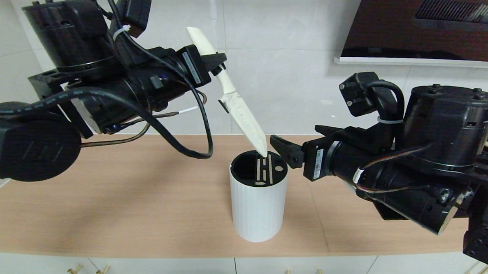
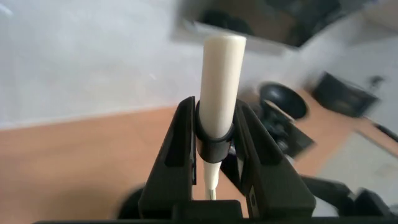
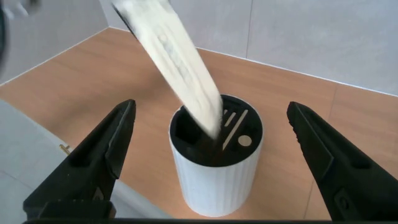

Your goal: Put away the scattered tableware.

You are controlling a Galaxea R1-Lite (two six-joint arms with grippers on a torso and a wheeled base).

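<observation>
Left fingers (image 2: 180, 143) pinch the knife (image 1: 241, 112) handle; the blade slants down-right, tip at the holder (image 1: 257, 207) slots. Right fingers (image 3: 99, 155) are spread, just right of it.

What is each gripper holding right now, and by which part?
The left gripper holds a white knife by its handle, blade tip at the slotted top of the knife holder. The right gripper is open beside it, holding nothing.

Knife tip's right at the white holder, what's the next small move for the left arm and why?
Probably ease the left gripper down along the blade's line, straightening it slightly. It is shut on the knife by its handle, the blade leans, and its tip is only just at the slotted top of the holder.
</observation>
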